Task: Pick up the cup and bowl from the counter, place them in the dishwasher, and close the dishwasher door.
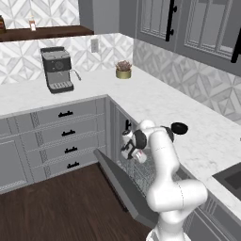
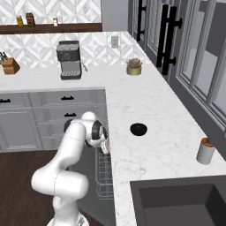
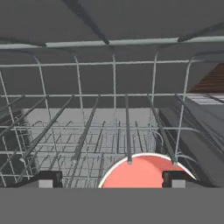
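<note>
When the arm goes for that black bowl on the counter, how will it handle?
The bowl looks small and rounded, so it is probably light and may slide or rock on the smooth marble counter if nudged. Its glossy surface suggests a slippery rim grip.

Surface (image 2: 145,106): white, marble-look, faint grey veins. Drawer cabinets (image 1: 66,136): grey fronts, black handles. Backsplash (image 1: 188,75): white and pale grey geometric diamond pattern. Dishwasher door (image 1: 124,188): grey, darker on its inner face. Wire rack (image 3: 113,113): grey wire. Cup (image 3: 142,173): red-pink top with a pale rim. Fingers (image 3: 178,177): dark tips. Bowl (image 2: 138,129): black. Coffee machine (image 1: 57,69): dark grey and black. Plant pot (image 1: 123,73): golden yellow, with reddish-brown foliage. Soap bottle (image 2: 205,151): pale grey, brown cap. Floor (image 1: 56,212): dark brown wood planks. Shelf (image 1: 47,33): dark brown wood. Arm (image 1: 164,174): white, dark joints.
</note>
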{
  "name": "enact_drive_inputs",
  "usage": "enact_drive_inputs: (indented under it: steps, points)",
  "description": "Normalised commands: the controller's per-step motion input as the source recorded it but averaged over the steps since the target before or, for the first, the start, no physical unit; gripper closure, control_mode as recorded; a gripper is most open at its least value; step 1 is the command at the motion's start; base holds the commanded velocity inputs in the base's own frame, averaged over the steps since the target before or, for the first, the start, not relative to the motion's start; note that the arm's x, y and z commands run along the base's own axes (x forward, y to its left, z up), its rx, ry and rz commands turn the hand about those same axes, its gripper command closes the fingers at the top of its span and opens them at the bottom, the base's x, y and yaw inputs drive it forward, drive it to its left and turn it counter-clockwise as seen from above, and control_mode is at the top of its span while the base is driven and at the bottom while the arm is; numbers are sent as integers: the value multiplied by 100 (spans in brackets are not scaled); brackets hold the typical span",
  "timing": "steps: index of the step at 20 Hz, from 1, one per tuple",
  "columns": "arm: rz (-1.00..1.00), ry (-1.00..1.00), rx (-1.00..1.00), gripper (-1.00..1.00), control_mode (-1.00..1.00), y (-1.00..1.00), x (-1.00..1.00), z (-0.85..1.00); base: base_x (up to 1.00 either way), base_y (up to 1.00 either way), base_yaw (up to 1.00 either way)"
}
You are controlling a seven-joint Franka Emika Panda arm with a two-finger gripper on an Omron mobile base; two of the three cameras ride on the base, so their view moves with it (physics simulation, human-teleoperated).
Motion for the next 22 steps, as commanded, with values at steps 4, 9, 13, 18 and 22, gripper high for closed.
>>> enact_drive_inputs:
  steps: [4,9,13,18,22]
  points:
    - [3,-10,0,-100,-100,29,-62,81,0,0,0]
    - [0,-19,0,-100,-100,38,-81,100,0,0,0]
    - [0,-23,5,-100,-100,-4,-96,100,0,0,0]
    - [0,-32,17,-100,-100,-13,-99,100,0,0,0]
    - [0,-10,19,-100,-100,10,-48,100,0,0,0]
